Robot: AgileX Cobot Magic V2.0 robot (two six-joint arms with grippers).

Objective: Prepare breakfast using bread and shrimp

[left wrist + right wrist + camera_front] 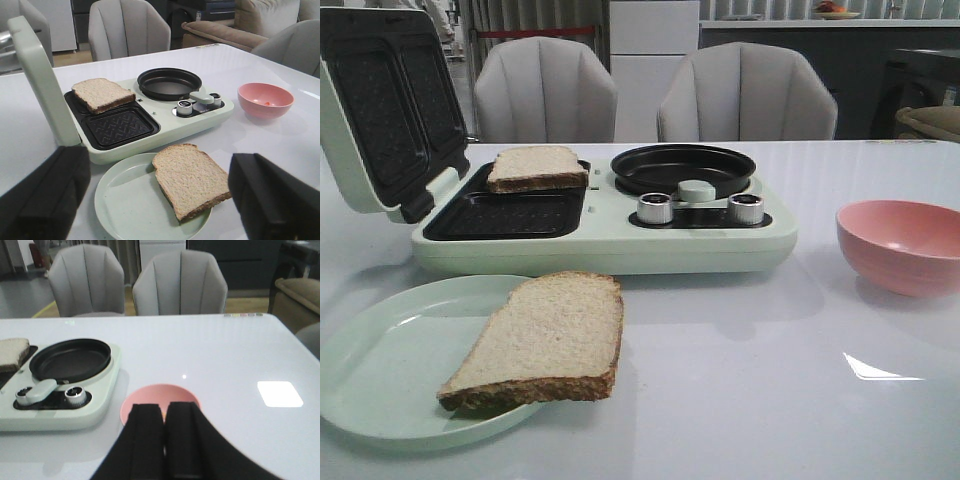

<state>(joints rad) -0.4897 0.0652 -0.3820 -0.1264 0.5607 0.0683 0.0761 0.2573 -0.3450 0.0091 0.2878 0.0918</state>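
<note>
While grey chairs (pixel 547 92) flank the white table (pixel 770 380), left tool (pixel 160 200) gapes empty, right tool (pixel 165 440) closed.

Pale green breakfast maker (pixel 165 131), lid raised | tan bread slice (pixel 102 93) on rear waffle plate | second bread slice (pixel 191 178) overhanging round pale green plate (pixel 125 205) | pink bowl (pixel 265 100) holding small orange shrimp (pixel 268 103) | black left gripper fingers (pixel 42 195) spread wide apart

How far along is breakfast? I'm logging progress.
Done: one bread slice lies on the sandwich maker. In hand: the right gripper, shut, is in front of the pink bowl with the shrimp. Left: the plate's slice and the shrimp.
</note>
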